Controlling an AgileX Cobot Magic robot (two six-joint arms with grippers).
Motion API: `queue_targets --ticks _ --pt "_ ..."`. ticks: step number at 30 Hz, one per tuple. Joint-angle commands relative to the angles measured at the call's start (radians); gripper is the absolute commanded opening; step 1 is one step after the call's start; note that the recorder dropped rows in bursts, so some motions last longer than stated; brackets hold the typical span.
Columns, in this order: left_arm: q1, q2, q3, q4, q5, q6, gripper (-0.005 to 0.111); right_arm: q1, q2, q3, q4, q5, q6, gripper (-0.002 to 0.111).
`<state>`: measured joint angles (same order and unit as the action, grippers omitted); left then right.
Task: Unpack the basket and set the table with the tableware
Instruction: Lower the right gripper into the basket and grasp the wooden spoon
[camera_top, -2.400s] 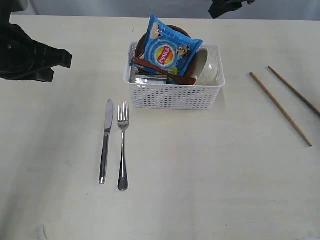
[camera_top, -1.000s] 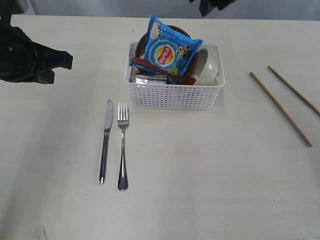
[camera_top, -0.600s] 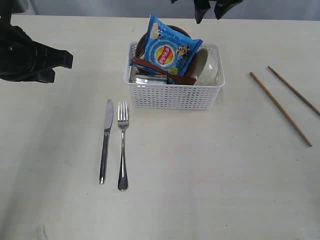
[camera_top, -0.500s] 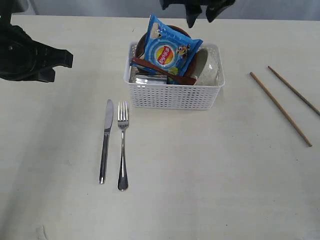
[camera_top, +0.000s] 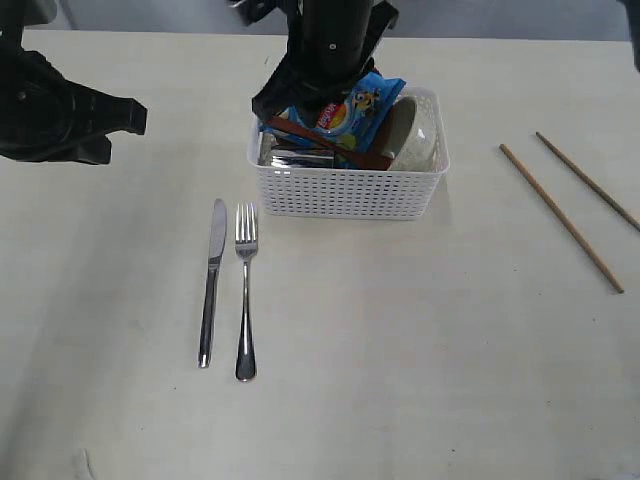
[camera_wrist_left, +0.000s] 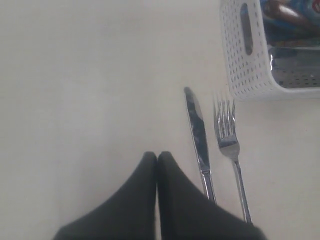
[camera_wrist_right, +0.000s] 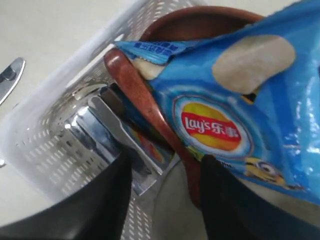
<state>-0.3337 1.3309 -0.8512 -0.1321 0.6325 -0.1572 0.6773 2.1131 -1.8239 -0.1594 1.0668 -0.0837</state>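
Observation:
The white basket (camera_top: 347, 192) stands at the table's (camera_top: 420, 340) far middle and holds a cream bowl (camera_top: 416, 135), a red-brown wooden spoon (camera_top: 335, 150), a steel cup (camera_top: 293, 158) and a blue chip bag (camera_top: 358, 105). My right arm (camera_top: 330, 45) reaches down over it. My right gripper (camera_wrist_right: 167, 157) is open, its fingers above the spoon's handle (camera_wrist_right: 145, 102) and the bowl (camera_wrist_right: 172, 205), holding nothing. A brown plate (camera_wrist_right: 200, 25) leans behind the bag (camera_wrist_right: 240, 115). The knife (camera_top: 210, 285) and fork (camera_top: 245, 290) lie side by side. My left gripper (camera_wrist_left: 156, 156) is shut and empty.
Two brown chopsticks (camera_top: 560, 215) lie apart on the table at the right. My left arm (camera_top: 60, 110) hovers at the far left, its gripper high to the left of the knife (camera_wrist_left: 197, 130) and fork (camera_wrist_left: 227, 137), with the basket's end wall (camera_wrist_left: 240, 60) beyond them.
My right arm has swung in from the far edge and down over the basket, now covering the top of the chip bag. The left arm and tableware have not moved.

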Motion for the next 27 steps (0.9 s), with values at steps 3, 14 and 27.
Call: queue_targets --ticks 3,14,27 --pt "0.002 0.0 0.005 -0.012 -0.006 0.004 0.0 0.001 0.031 -0.006 0.008 -0.062 -0.071 0.042" --pt "0.002 0.0 0.005 -0.012 -0.006 0.004 0.0 0.001 0.076 -0.006 0.107 -0.128 -0.225 0.042" --pt "0.002 0.0 0.005 -0.011 -0.013 0.004 0.0 0.001 0.14 -0.006 0.011 -0.203 -0.234 0.042"
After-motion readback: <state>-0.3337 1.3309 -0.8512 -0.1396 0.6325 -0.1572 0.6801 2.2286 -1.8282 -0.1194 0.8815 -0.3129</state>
